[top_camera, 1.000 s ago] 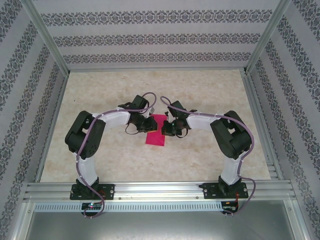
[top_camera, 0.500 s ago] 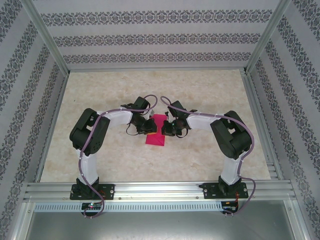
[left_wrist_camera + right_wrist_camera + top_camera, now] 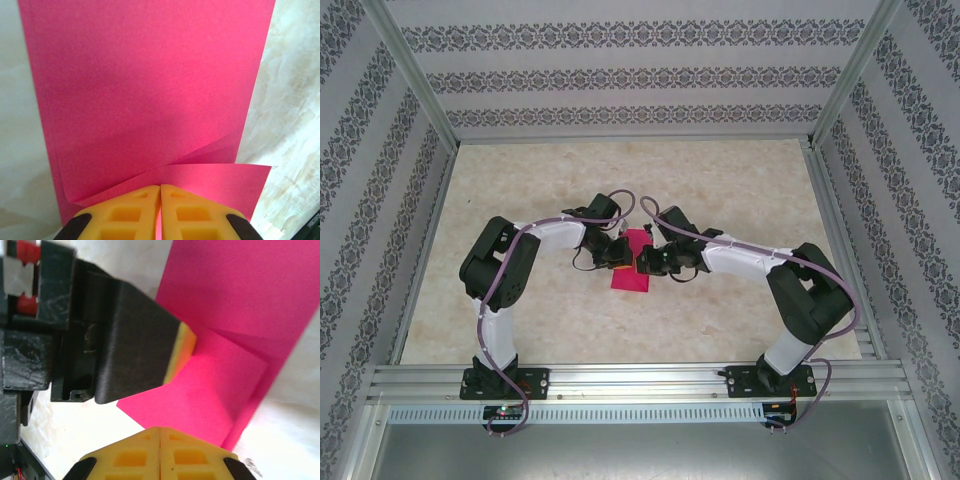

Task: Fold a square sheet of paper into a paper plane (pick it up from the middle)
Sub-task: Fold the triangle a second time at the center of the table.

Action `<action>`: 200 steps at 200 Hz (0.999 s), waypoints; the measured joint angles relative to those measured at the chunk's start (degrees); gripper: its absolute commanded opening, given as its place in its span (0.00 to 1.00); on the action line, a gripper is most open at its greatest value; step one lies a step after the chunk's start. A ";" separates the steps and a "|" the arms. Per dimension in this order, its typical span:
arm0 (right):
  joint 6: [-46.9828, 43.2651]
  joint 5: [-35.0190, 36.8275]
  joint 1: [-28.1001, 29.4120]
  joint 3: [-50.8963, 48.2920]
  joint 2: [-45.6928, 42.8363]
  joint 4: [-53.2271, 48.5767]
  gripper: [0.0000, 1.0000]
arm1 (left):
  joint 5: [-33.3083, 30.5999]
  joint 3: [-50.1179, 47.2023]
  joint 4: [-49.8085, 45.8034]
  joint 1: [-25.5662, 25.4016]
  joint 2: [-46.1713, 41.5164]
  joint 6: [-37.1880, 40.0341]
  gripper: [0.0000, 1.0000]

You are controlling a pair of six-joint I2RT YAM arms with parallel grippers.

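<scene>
My left tool [image 3: 160, 187] is pinching the folded square sheet of paper [image 3: 150, 90] lying on the tabletop [image 3: 292, 100]; my right tool [image 3: 160, 430] is moving, shut, above it.

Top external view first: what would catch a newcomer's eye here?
The magenta-pink paper at the table's middle, already folded narrow, with both arms bent in over it. The left gripper, yellow fingers shut, is at a folded flap, and the right gripper, also shut, hovers above the paper; whether the left pinches the flap is unclear.
</scene>
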 measured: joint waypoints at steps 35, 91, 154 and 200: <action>0.00 0.17 1.79 0.96 3.41 -0.42 0.07 | -0.26 0.02 -0.02 -0.09 0.00 0.00 0.12; 0.00 1.92 2.58 2.73 7.21 -2.86 0.07 | -0.46 0.04 -0.07 -0.15 0.00 -0.02 0.12; -0.02 2.38 2.58 2.80 7.50 -3.98 0.07 | -0.48 0.07 -0.07 -0.15 0.00 -0.02 0.11; -0.13 2.38 2.58 2.71 7.50 -4.42 0.07 | -0.50 0.07 -0.09 -0.15 0.02 -0.02 0.11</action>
